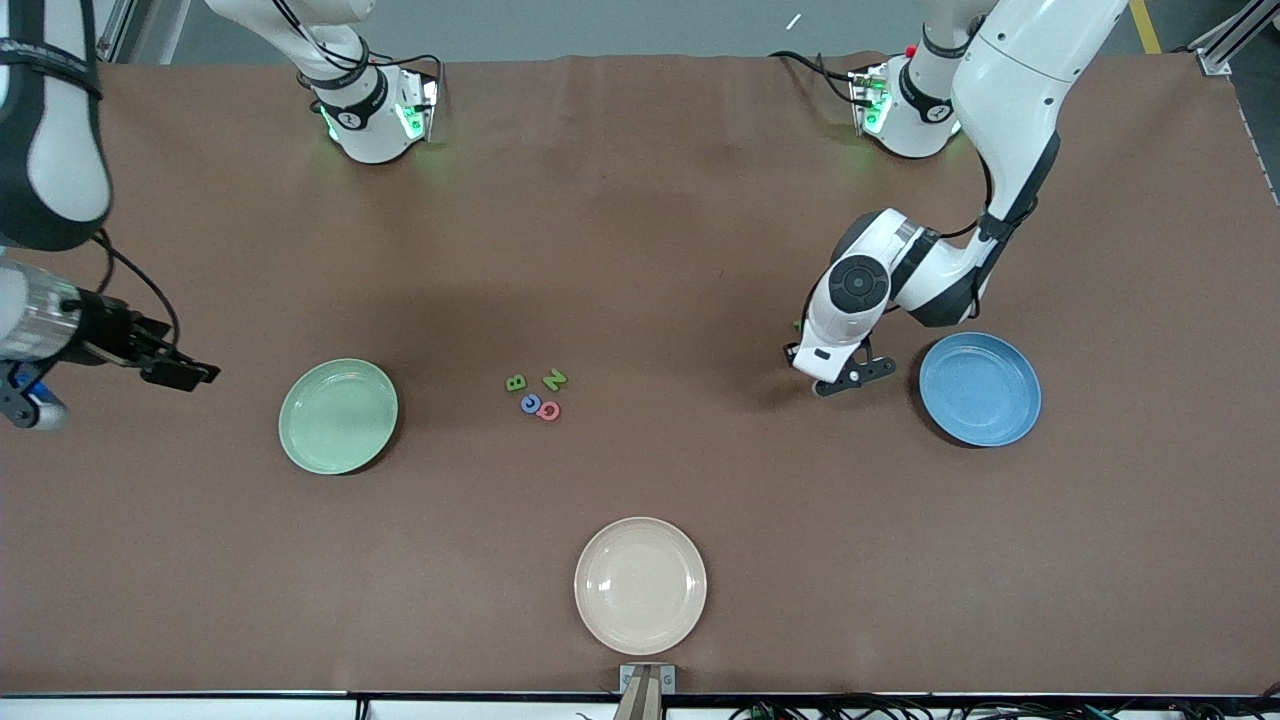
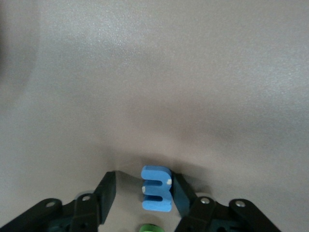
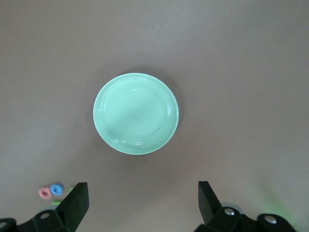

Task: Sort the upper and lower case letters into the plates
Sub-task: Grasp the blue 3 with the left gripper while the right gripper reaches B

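A blue letter m (image 2: 157, 189) lies on the brown table between the fingers of my left gripper (image 2: 144, 186). The gripper is open and low at the table, one finger touching the m, the other apart from it. In the front view this gripper (image 1: 838, 376) is beside the blue plate (image 1: 980, 388). A green piece (image 2: 150, 228) lies just by the gripper. A green B (image 1: 516, 382), a green N (image 1: 554, 379), a blue letter (image 1: 531, 403) and a red letter (image 1: 548, 410) lie mid-table. My right gripper (image 1: 182, 373) is open and empty, up beside the pale green plate (image 1: 338, 415), which also shows in the right wrist view (image 3: 136, 113).
A cream plate (image 1: 640, 585) sits near the table's front edge, nearer the front camera than the letters. Both the green and the blue plates hold nothing. The red (image 3: 44, 193) and blue (image 3: 57, 189) letters show in the right wrist view.
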Robot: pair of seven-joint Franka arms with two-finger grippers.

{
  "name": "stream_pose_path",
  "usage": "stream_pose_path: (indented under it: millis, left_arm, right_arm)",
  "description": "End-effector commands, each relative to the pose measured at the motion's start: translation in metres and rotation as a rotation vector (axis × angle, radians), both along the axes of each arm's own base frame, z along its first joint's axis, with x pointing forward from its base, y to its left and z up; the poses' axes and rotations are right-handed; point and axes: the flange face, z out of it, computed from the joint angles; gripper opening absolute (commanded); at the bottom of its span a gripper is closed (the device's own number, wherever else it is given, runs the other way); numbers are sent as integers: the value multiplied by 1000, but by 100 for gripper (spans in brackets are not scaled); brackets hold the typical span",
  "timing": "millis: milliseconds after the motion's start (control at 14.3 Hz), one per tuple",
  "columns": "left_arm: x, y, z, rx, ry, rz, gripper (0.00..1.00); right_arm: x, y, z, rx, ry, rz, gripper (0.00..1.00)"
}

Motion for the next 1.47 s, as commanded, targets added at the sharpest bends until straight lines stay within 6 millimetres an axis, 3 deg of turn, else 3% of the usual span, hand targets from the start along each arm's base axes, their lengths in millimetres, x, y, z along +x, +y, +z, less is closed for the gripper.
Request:
stream_pose_path:
  millis: [0, 210, 351, 491, 701, 841, 1052, 1262, 1402]
  left_arm:
    - [-10, 5, 1, 19, -8, 14, 27]
    - [-8, 4, 3, 16, -13, 19, 13]
    - [-3, 7, 12, 15, -31, 36, 9]
    - [5, 9, 33, 10, -66, 27, 8]
    - [24, 23, 68, -1, -123, 28, 8]
    - [37, 50, 86, -5, -138, -30, 8]
    - [43, 100, 95, 21, -74, -158, 8]
    - [44, 154, 91, 18, -25, -243, 9]
    - [39, 181, 78, 12, 6, -260, 9]
  right_arm:
    - [-10, 42, -24, -29, 13, -119, 100]
    - [-23, 79, -56, -58, 37, -219, 100]
    - [-34, 104, -81, -78, 36, -292, 100]
    - [-43, 133, -105, -94, 18, -369, 100]
    - [-52, 157, -125, -108, 10, -441, 100]
    - [-55, 184, -147, -114, -9, -486, 100]
    - [-57, 230, -191, -125, -37, -552, 100]
    - [-62, 260, -225, -125, -61, -575, 99]
    - [-71, 275, -246, -146, -46, -565, 87]
